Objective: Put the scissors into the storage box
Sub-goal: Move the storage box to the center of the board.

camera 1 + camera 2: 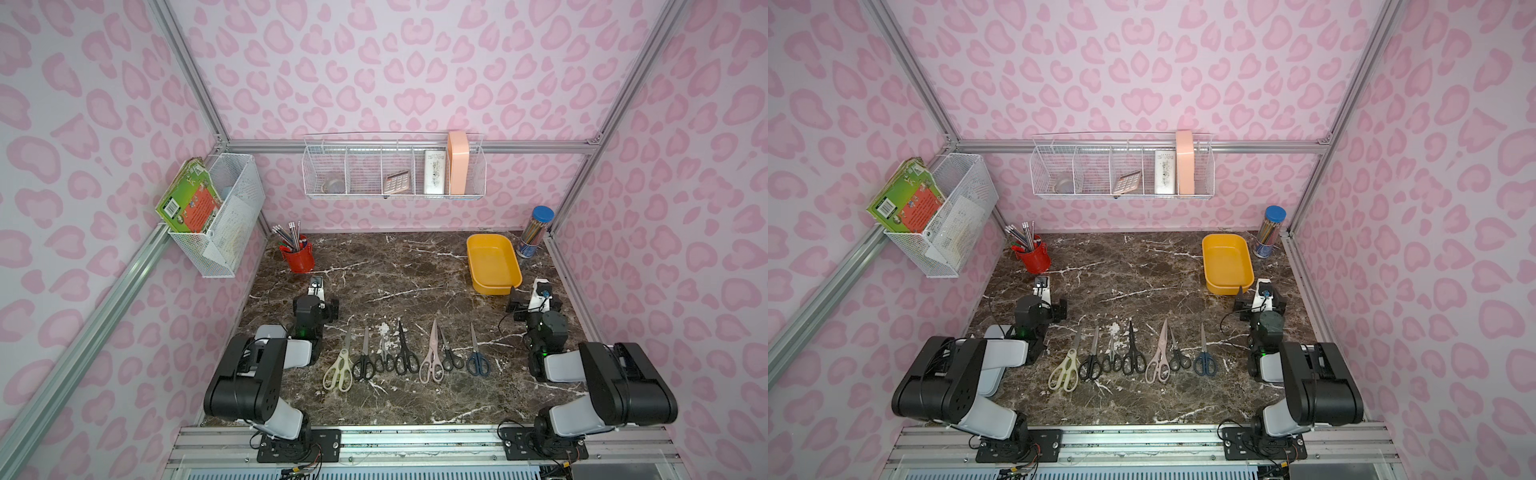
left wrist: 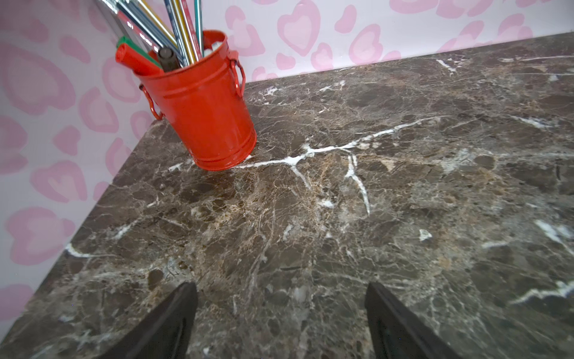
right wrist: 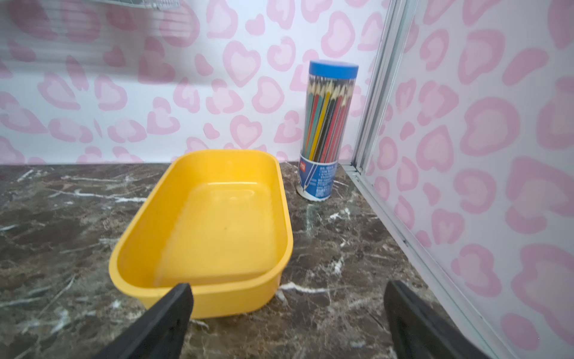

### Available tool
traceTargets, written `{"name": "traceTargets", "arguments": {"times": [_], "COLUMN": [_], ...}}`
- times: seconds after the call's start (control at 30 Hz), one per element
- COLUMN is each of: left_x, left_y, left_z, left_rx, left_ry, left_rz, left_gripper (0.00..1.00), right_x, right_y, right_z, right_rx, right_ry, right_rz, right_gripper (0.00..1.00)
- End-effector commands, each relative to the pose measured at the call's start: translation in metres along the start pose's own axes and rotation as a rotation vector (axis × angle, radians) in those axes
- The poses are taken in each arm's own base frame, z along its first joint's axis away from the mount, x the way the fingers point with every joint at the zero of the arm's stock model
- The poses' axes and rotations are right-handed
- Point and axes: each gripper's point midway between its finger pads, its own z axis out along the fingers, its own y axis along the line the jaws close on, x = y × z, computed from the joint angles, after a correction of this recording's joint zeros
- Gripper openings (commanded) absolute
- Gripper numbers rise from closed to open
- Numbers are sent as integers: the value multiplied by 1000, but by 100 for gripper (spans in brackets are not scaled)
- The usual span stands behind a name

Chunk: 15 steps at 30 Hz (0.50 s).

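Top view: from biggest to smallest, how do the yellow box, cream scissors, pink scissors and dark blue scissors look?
In a top view:
1. yellow box, clearly largest, though it sits farther back.
2. cream scissors and pink scissors: about alike, so not ranked.
3. dark blue scissors, smallest.

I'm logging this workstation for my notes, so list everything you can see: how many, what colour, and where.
scissors: seven, four black, one cream, one pink, one dark blue, row at table's front
storage box: one, yellow, empty, far right of table
bucket of pens: one, red, far left corner
pencil tube: one, clear with blue lid, far right corner, beside the box
wire baskets: two, white, back wall and left wall
book: one, green, in the left-wall basket
table: one, dark marble
left gripper: open, black, over bare table near the bucket
right gripper: open, black, close to the box's near end
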Motion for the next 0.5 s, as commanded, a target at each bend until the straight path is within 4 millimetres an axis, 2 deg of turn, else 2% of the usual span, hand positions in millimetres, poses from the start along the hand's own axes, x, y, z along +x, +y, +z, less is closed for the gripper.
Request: {"name": "traceTargets", "arguments": {"times": [0.0,0.07,0.1,0.2,0.23,0.3,0.37,0.47], "left_x": [-44,-76,-95,-119,-118,-115,-108,-100], "left_y": [-14,-31,-46,-108,-131,-159,-174,-183], "left_z": [-21,-37,-47,-83,-99,-125,-146,-171], "left_rx": [27,135,214,404,448,511,591,688], "left_ry": [38,40,24,15,28,38,46,4], "left_rz": [53,-37,-75,-26,30,79,53,-1], "left_gripper": [94,93,92,89,88,88,85,85], "right_x": [-16,-25,-24,-15,-9,-1,8,29], "right_y": [29,60,71,106,116,128,136,140], "right_z": [16,35,48,80,89,104,118,137], "right_rx": [-63,-146,-167,-279,-303,-305,-305,-284], "right_ry": [96,179,242,439,509,593,667,753], "right_rz": [-65,-49,-22,25,17,-26,-60,-63], "right_gripper": [95,95,95,90,88,88,88,82]}}
